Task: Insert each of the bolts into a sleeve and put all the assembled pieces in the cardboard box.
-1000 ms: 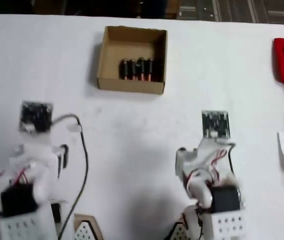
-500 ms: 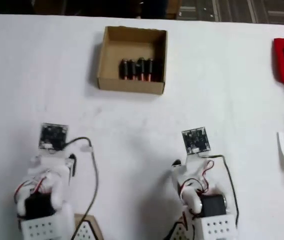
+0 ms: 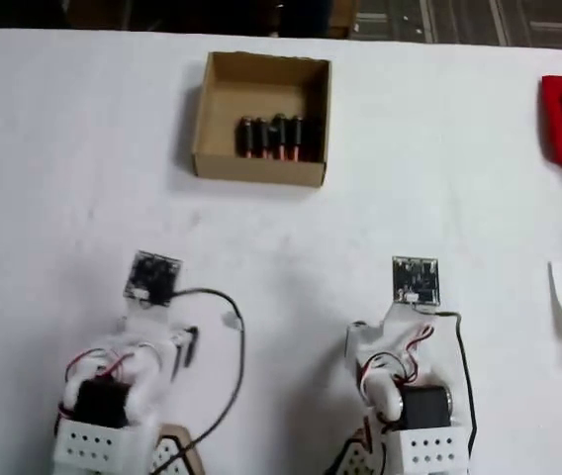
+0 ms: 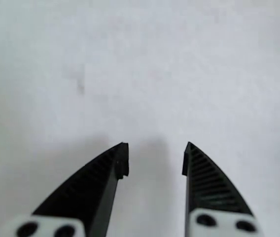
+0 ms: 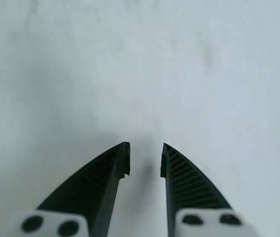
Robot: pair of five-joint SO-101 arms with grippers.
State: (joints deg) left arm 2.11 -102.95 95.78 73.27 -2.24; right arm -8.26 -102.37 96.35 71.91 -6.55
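- Cardboard box (image 3: 257, 169) sits on the far side of the tabletop (image 3: 439, 148), assembled pieces (image 3: 271, 137) in a row inside.
- Left hand (image 4: 155, 159) gapes partway, holding nothing.
- Right hand (image 5: 145, 159) is narrowly parted, empty.

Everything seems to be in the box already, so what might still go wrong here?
Little, probably. The black cable loops loose beside one arm and might snag if that arm swings. The left gripper and right gripper hang open close over the table; a dip might scrape it.
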